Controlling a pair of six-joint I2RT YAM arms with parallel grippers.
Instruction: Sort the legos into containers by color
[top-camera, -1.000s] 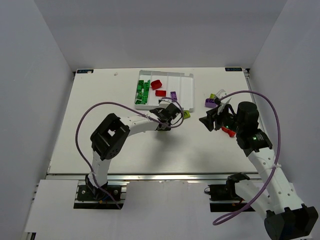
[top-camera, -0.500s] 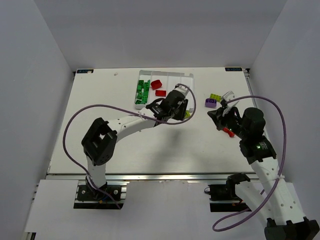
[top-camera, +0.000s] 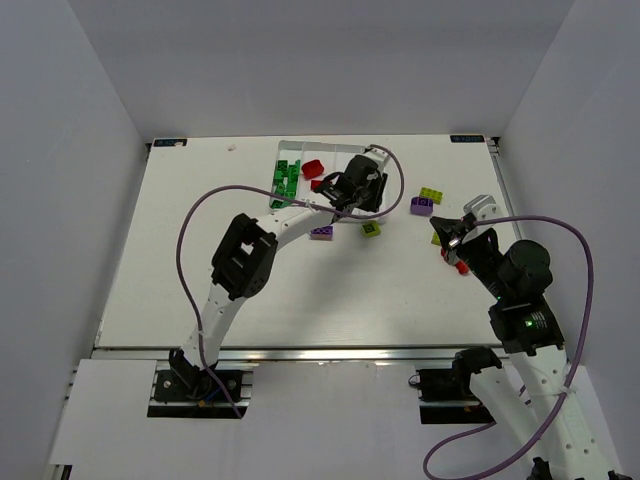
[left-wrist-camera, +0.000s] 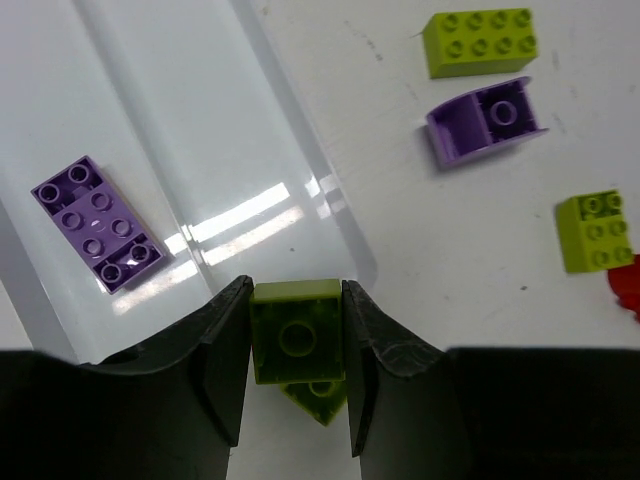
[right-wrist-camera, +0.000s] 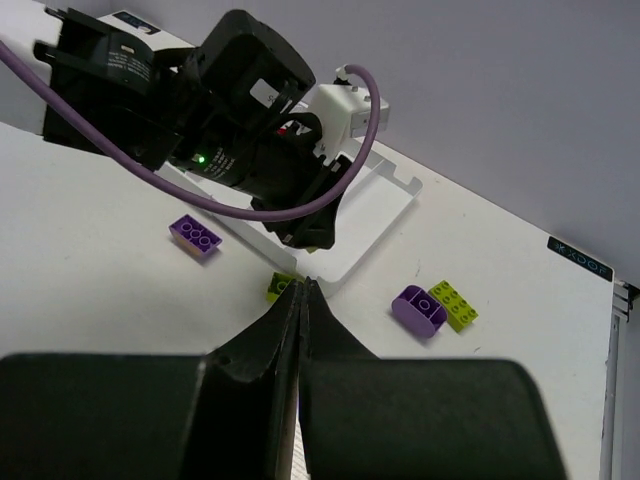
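Two end effectors are in view. The left end effector (left-wrist-camera: 296, 300) is above the near right corner of the tray (left-wrist-camera: 200, 90), clamped on a yellow-green brick (left-wrist-camera: 297, 345). A second yellow-green brick (left-wrist-camera: 320, 402) shows partly beneath it. A purple plate (left-wrist-camera: 98, 222) lies flat in the tray, left of the held brick.

The tray stands at the far centre of the counter (top-camera: 200, 250). Green bricks (top-camera: 285, 180) lie in its leftmost compartment; red bricks (top-camera: 314, 170) lie in the next one. In the top view the left arm (top-camera: 290, 215) covers much of the tray's right half.

Loose on the counter:
- a purple brick (top-camera: 322, 232), just near of the tray and beside the arm;
- a purple arch (top-camera: 421, 206), right of the tray, just beside a yellow-green 2x4 (top-camera: 432, 193);
- a red brick (top-camera: 458, 263), partly hidden by the right end effector (right-wrist-camera: 298, 290).

The right end effector's fingers are pressed together with nothing between them. It hangs over the counter's right side, well apart from the tray.
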